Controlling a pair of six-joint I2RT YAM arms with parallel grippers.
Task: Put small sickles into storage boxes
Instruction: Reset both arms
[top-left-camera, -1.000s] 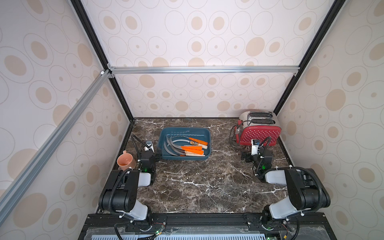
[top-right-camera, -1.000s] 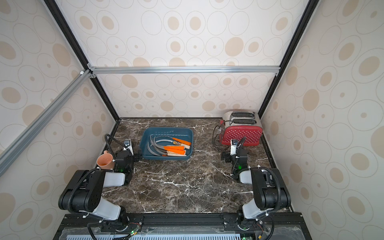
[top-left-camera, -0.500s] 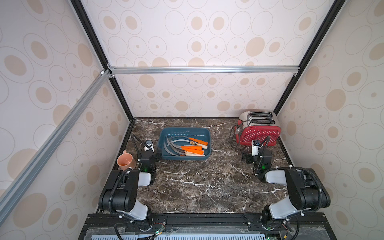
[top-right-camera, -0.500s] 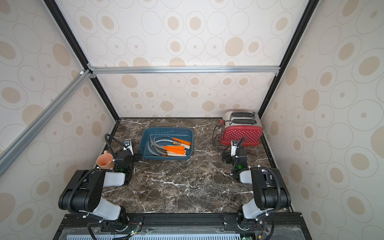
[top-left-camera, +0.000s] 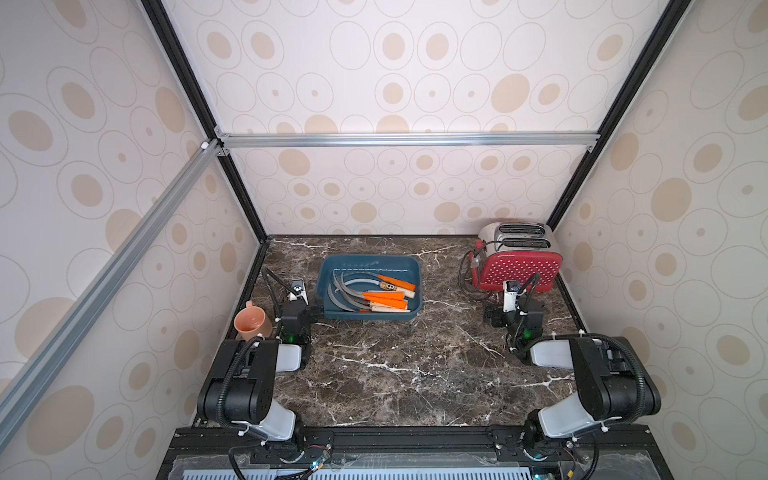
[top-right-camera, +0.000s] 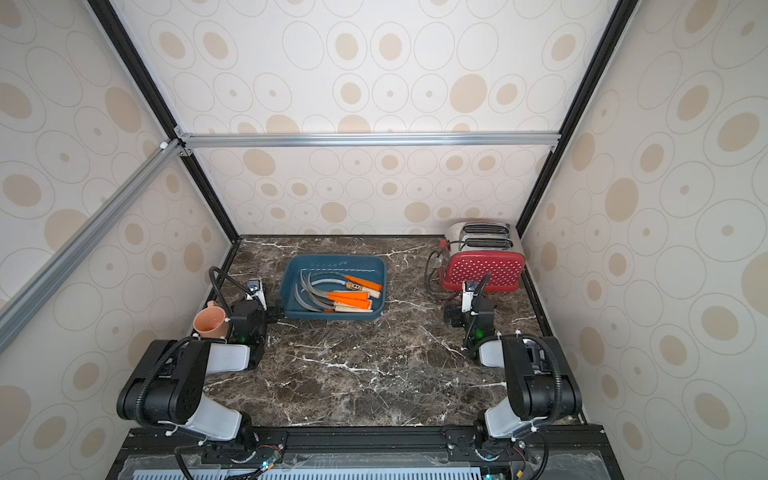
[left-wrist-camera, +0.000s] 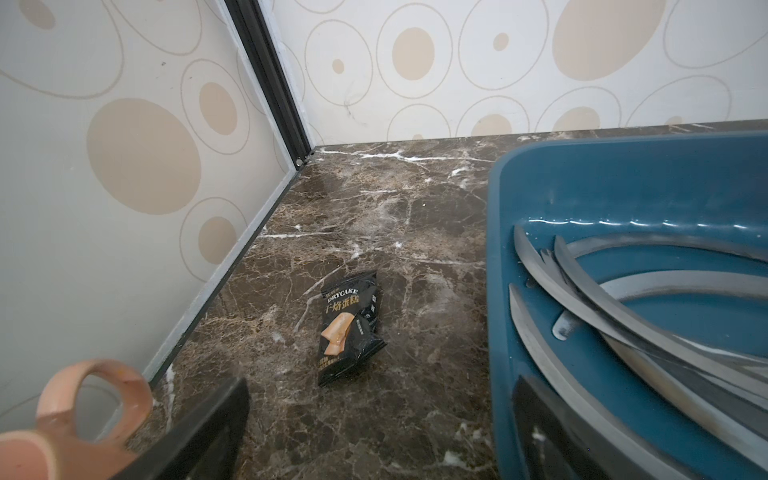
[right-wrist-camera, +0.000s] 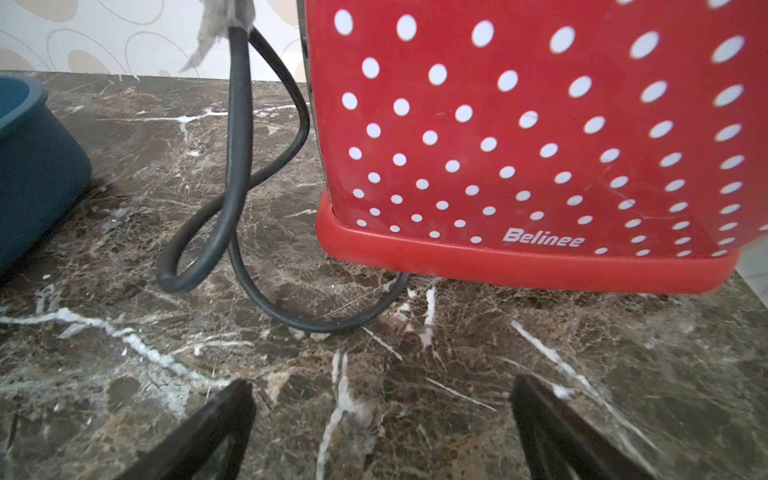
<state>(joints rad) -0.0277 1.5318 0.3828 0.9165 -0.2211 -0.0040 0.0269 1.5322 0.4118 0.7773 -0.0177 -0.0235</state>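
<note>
Several sickles (top-left-camera: 365, 296) heaped in the tray (top-left-camera: 374, 315), grey blades bunched at its left end, orange and pale wood handles pointing right, all lying inside the rim. Sits flat on the dark marble table (top-left-camera: 395, 374), toward the back wall (top-left-camera: 395, 199) and a touch left of centre. Over to the left claw (left-wrist-camera: 380, 428) now: jaws spread wide, nothing pinched between them. Hangs low at the tray's near left corner, one finger (left-wrist-camera: 548, 424) over the rim and just above the blade tips, the other out over bare table; touching the tray or not, cannot tell. Peach cup (top-left-camera: 249, 324) standing upright at the table's left edge, just beside that arm's wrist. Small black packet (left-wrist-camera: 349, 328) lying flat between the left wall (left-wrist-camera: 124, 208) and the tray, apart from both. And the right claw (right-wrist-camera: 382, 428): jaws just as wide, empty, low over bare table, pointing at the red dotted toaster (right-wrist-camera: 519, 145). Stands upright in the far right corner, well apart from the tray, two slots up top in both top views. Black cord (right-wrist-camera: 237, 187) looping loose on the table between toaster and tray, one stretch running in under the toaster's base. Both arms (top-left-camera: 249, 382) folded low, elbows back near the front rail (top-left-camera: 415, 436), wrists reaching forward.
</note>
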